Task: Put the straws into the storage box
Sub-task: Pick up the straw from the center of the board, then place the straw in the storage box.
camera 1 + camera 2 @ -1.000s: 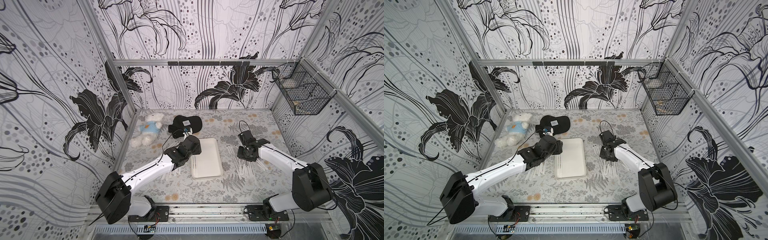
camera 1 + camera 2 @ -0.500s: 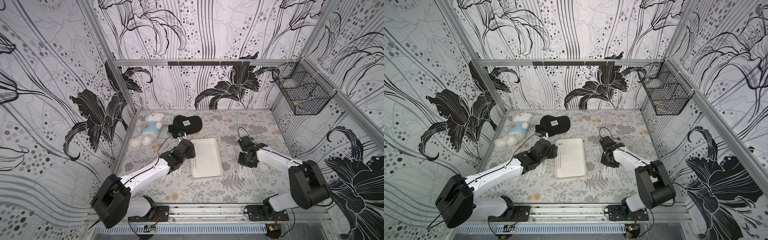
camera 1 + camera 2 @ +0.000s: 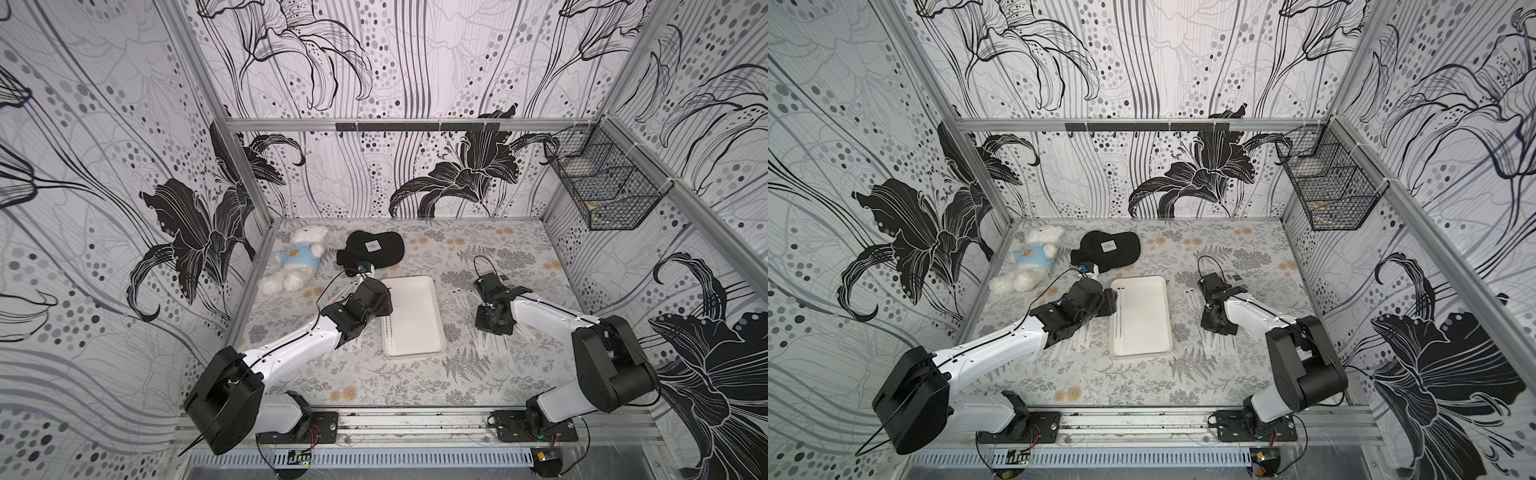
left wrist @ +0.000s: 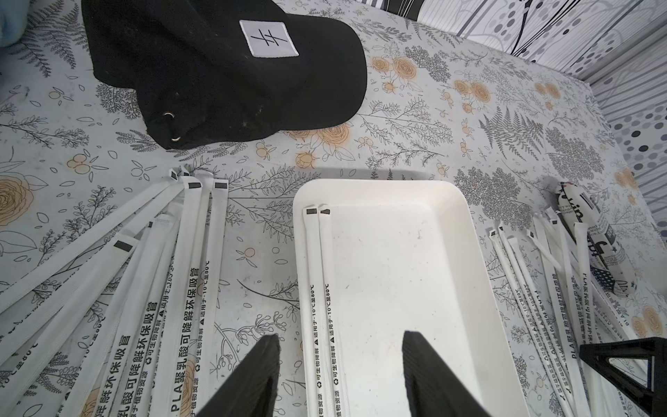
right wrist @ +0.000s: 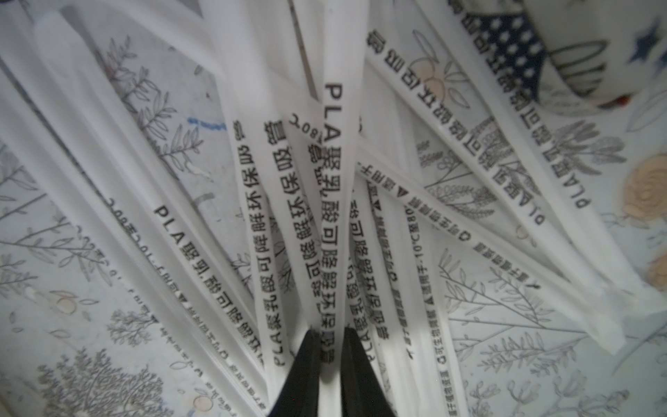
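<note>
The storage box (image 3: 415,328) (image 3: 1144,328), a shallow white tray, lies mid-table. In the left wrist view two straws (image 4: 318,274) lie along one long side of the box (image 4: 397,260). My left gripper (image 4: 341,337) (image 3: 380,299) hovers open over that side, holding nothing. A fan of straws (image 4: 144,274) (image 3: 1075,343) lies left of the box. Another pile of straws (image 3: 494,345) (image 4: 541,289) lies to its right. My right gripper (image 5: 330,334) (image 3: 490,324) is down in that right pile, shut on one straw (image 5: 330,224).
A black cap (image 3: 374,249) and a white teddy bear (image 3: 297,262) lie behind the box at the back left. A short fat printed tube (image 4: 595,245) lies beside the right pile. A black wire basket (image 3: 602,187) hangs on the right wall.
My right gripper has come forward and down into the right pile and closed on a straw. My left arm has shifted only slightly and stays open.
</note>
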Action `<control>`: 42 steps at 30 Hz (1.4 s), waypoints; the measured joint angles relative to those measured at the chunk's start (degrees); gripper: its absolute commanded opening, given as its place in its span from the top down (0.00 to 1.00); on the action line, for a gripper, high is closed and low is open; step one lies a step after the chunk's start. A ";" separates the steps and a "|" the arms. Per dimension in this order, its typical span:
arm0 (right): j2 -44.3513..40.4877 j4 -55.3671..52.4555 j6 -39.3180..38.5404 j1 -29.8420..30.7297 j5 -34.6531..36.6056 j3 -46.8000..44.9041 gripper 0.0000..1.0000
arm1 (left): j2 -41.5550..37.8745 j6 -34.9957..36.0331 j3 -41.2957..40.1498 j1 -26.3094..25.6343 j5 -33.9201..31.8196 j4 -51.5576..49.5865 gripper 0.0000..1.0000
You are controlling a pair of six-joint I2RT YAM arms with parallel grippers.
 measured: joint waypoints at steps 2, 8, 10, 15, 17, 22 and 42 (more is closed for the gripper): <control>0.00 -0.02 -0.37 0.00 0.04 0.00 0.87 | 0.00 0.02 0.00 0.00 0.00 0.13 0.41; -0.33 -0.63 -1.22 0.00 0.39 0.00 0.89 | 0.59 0.02 0.00 0.00 0.04 0.74 0.41; -0.79 -0.87 -1.42 0.00 0.42 0.00 0.90 | 0.74 0.02 0.00 0.00 0.11 0.76 0.41; -0.48 -2.14 -2.47 0.04 0.13 2.58 0.90 | 0.81 0.11 0.00 1.18 0.96 0.83 0.41; -0.61 -2.75 -2.47 0.15 -0.24 4.70 0.90 | 0.87 0.44 0.00 2.32 1.33 0.83 0.41; -0.66 -5.60 -2.43 2.56 -0.26 11.74 0.90 | 0.85 0.85 0.00 4.44 2.01 1.51 0.41; 22.40 3.37 11.17 31.56 -7.63 29.33 0.90 | -4.92 -1.99 -8.00 9.46 4.22 0.04 0.46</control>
